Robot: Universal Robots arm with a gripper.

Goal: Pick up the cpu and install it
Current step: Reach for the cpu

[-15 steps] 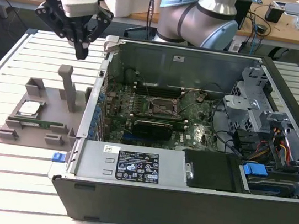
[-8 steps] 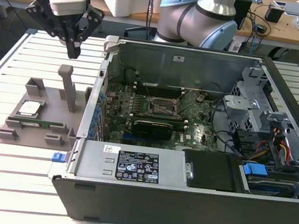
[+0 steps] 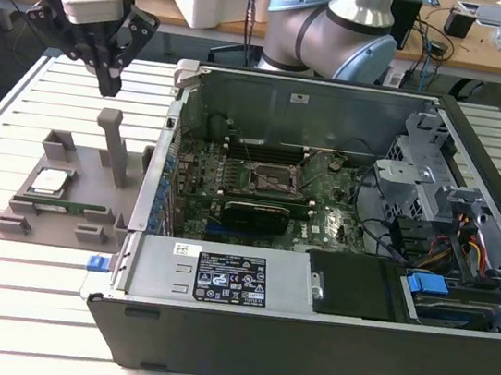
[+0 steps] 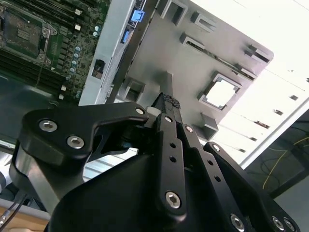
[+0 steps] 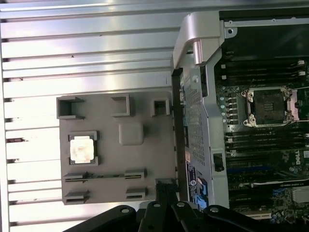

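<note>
Little is done yet: the cpu lies in its tray, the motherboard socket is empty, and the gripper hovers above the tray, closed on nothing.

The pale slatted worktop carries a grey tray and, just beside it, an open computer case.

In the second wrist view my gripper hides part of the grey tray; the exterior view's right edge cuts off the computer case.
</note>
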